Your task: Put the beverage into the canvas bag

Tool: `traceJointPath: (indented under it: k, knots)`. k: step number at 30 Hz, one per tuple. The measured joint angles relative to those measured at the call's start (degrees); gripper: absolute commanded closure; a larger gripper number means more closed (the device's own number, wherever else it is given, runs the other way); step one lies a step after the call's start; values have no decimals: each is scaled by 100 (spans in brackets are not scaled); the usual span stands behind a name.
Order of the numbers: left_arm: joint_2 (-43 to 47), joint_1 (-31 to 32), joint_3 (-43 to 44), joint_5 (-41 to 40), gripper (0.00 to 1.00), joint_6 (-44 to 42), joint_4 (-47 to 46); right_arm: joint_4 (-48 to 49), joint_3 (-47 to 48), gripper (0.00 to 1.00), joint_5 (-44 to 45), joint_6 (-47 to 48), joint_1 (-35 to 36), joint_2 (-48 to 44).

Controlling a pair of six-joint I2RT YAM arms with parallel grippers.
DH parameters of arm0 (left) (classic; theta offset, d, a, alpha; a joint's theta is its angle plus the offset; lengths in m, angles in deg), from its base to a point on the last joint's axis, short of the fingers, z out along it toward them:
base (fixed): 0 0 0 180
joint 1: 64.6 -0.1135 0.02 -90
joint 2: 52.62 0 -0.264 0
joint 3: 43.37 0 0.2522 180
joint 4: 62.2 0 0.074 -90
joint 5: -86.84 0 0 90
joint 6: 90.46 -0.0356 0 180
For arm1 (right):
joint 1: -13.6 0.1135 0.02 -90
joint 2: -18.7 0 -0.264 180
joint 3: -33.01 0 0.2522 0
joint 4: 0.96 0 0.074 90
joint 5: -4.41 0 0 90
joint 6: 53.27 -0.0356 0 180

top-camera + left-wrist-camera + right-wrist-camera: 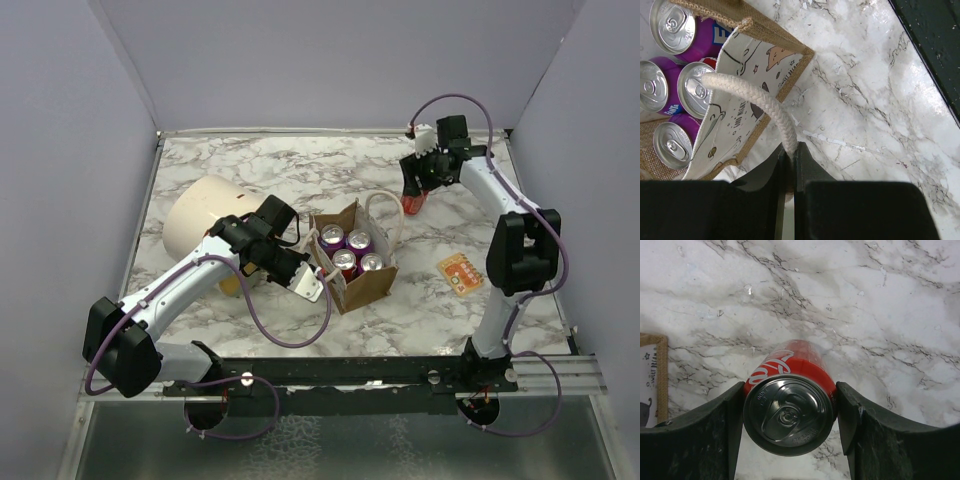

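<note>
The beverage, a red soda can (790,375), is being lifted off the marble at the back right (412,203). My right gripper (790,392) has a finger pressed against each side of it, shut on the can. The canvas bag (362,287) sits mid-table, tan with a printed cream lining (740,95), and several purple cans (670,22) stand inside it. My left gripper (791,150) is shut on one cream rope handle (760,100) at the bag's near-left side (305,283). The bag's other handle (385,205) arches over its far side.
A large cream cylinder (205,220) lies left of the bag, behind my left arm. An orange card (460,273) lies flat on the marble at the right. A corner of the bag (652,370) shows at the left edge of the right wrist view. Grey walls enclose the table.
</note>
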Motion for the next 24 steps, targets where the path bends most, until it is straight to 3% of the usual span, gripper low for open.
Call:
traceJointPath:
  k: [4,14,24]
  knots:
    - [0,0,0,28,100,0,0,-157,0,99,-7,4,0,-452]
    - [0,0,0,83,100,-4,0,-415,238,99,-380,-31,0,-2133]
    - [0,0,0,129,100,-4,0,-509,538,99,-1314,-133,291,-2900]
